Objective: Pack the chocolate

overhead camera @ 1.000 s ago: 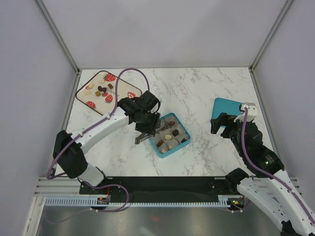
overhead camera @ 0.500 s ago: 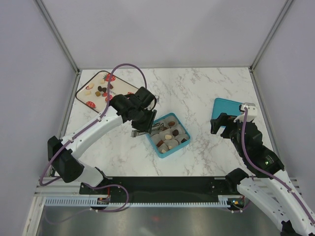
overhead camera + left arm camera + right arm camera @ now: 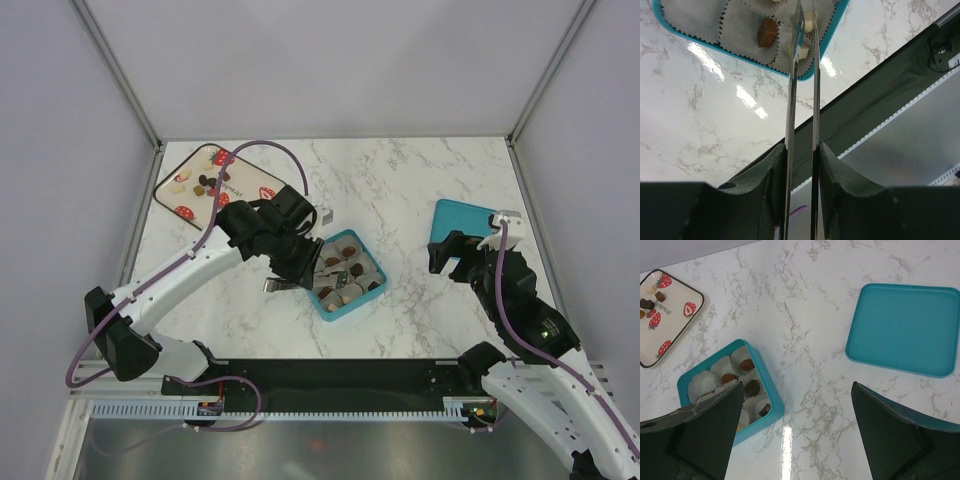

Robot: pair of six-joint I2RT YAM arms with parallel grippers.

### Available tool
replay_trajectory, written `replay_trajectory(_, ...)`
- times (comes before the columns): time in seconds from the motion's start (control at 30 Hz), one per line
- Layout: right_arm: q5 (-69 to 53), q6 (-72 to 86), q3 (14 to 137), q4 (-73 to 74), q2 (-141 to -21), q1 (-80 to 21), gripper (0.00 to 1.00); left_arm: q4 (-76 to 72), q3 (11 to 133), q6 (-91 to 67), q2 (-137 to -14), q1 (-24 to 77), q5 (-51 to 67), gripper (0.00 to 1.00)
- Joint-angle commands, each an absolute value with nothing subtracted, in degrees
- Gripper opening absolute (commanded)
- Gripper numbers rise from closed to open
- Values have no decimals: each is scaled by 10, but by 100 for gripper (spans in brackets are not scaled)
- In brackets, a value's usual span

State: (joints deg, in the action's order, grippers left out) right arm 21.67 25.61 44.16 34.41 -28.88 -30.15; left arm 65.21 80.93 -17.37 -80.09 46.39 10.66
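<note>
Left tool point(image 3: 806, 10) has swung back onto the near-left corner of the box point(image 3: 360, 300), and its blades have narrowed to a slit. A cream chocolate point(image 3: 803, 51) sits right at the blades in a paper cup point(image 3: 690, 12). Can't tell if I'm pinching it or just over it. More pieces sit in the other cups. Right tool point(image 3: 797, 387) is spread wide and empty, hovering beside the lid point(image 3: 905, 327). The remaining pieces are on the tray point(image 3: 192, 163), far left. My read: the pieces are light, rigid and smooth, so they could squirt out or scar. Pinch across the flat sides at mid-height, gently. The cups look flimsy, so don't snag them.
</note>
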Motion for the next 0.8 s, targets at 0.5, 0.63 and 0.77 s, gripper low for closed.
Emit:
replay_trajectory(0.5,220,261,462,343,-284,-301,96,674,785,-157,-836,473,37,38)
replay_trajectory(0.63,221,259,463,344,-282,-301,97,674,792,-163,-845,474,13,38)
replay_trajectory(0.77,226,256,464,349,-280,-301,97,678,802,-167,-847,474,3,37)
